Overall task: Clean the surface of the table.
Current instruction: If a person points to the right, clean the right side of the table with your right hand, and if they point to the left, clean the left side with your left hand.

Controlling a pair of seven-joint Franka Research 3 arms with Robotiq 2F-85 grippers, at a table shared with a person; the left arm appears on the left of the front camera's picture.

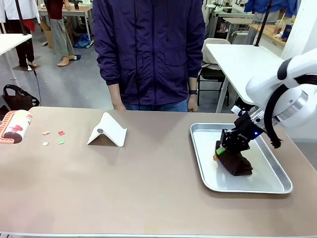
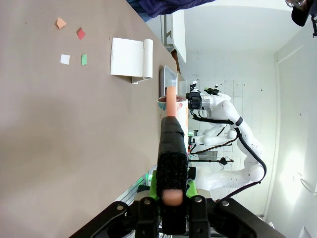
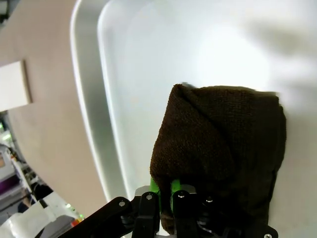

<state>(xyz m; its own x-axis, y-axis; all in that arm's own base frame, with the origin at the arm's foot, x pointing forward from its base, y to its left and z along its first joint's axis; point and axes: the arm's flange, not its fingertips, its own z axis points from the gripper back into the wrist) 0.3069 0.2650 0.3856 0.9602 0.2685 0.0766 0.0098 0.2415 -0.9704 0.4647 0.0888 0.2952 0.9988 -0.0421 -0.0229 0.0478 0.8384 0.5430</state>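
The beige-brown table (image 1: 138,183) carries several small paper scraps (image 1: 61,133) at its left. A white roller (image 1: 12,126) with red bits stuck to it sits at the left edge of the front view. My left gripper (image 2: 171,198) is shut on a black handle with a peach core (image 2: 172,148), pointing along the table (image 2: 74,148) past the scraps (image 2: 80,33). My right gripper (image 1: 221,150) is down in the metal tray (image 1: 262,173), shut on a folded dark brown cloth (image 1: 237,163). The right wrist view shows its green pads (image 3: 154,186) pinching the edge of the cloth (image 3: 218,144) on the tray floor (image 3: 148,59).
A white folded card stand (image 1: 108,130) rests on the table between the scraps and the tray. A person in a dark jacket (image 1: 148,49) stands at the far side, hands at the table edge. White-topped tables stand behind at the right.
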